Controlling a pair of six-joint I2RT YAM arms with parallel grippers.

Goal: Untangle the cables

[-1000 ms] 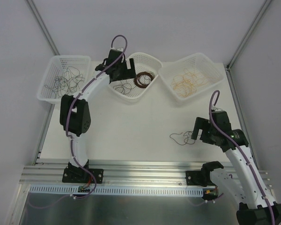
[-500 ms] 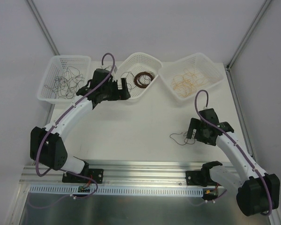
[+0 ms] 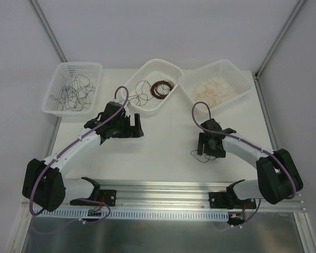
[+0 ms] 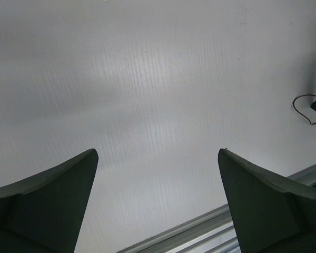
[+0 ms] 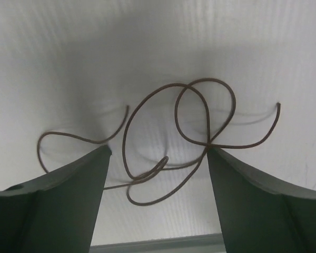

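**Right gripper lines up over the loose cable**

The brown cable (image 5: 207,142) lies looped on the table (image 3: 163,142), front right, with its long axis running side to side across the right wrist view. The right gripper (image 5: 157,158) has swung left over it, jaws apart, nothing clamped. The left gripper (image 4: 157,158), wide open, has pulled back from the middle basket (image 3: 152,68) to bare table.

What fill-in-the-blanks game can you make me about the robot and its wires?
1. The left basket, middle basket and right basket are all the colour ___.
2. The tan-orange cables sit in the ___ basket.
3. The loose cable on the table lies under the right claw, whose fingers are ___.
4. The left claw holds ___.
Missing words: white; right; open; nothing.
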